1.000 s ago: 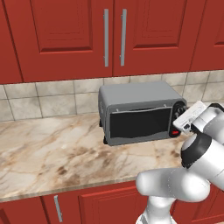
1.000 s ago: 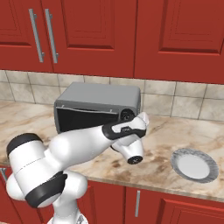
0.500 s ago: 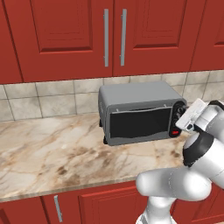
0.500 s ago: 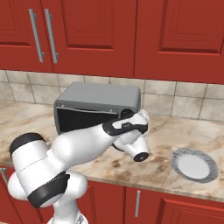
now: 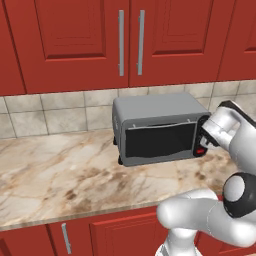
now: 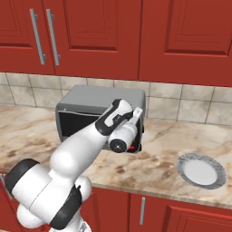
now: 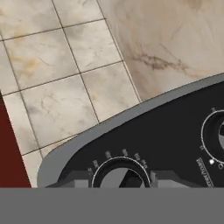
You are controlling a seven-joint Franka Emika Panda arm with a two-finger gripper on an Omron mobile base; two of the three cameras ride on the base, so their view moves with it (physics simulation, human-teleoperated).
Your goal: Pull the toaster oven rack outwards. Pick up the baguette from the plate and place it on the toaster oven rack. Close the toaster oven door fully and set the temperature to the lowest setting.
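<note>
The toaster oven (image 5: 152, 107) stands on the counter against the tiled wall. The toaster oven door (image 5: 159, 141) is closed, its dark glass upright. The toaster oven rack and the baguette are hidden. My gripper (image 5: 203, 136) is pressed against the black control panel at the oven's right end. In the hand view my gripper (image 7: 121, 183) straddles a round knob (image 7: 114, 176), with a fingertip (image 7: 78, 182) out to each side, not shut on it. A second knob (image 7: 217, 134) sits further along the panel. The plate (image 6: 200, 169) lies bare on the counter to the oven's right.
Red wall cabinets (image 5: 100, 40) hang above the oven and a tiled backsplash (image 5: 60, 112) runs behind it. Marble counter (image 5: 65, 175) stretches wide to the oven's left. My arm (image 6: 86, 140) crosses in front of the oven in the right base view.
My wrist has swung up and in towards the control panel, and the fingers have closed slightly. Oven, door and plate have not moved.
</note>
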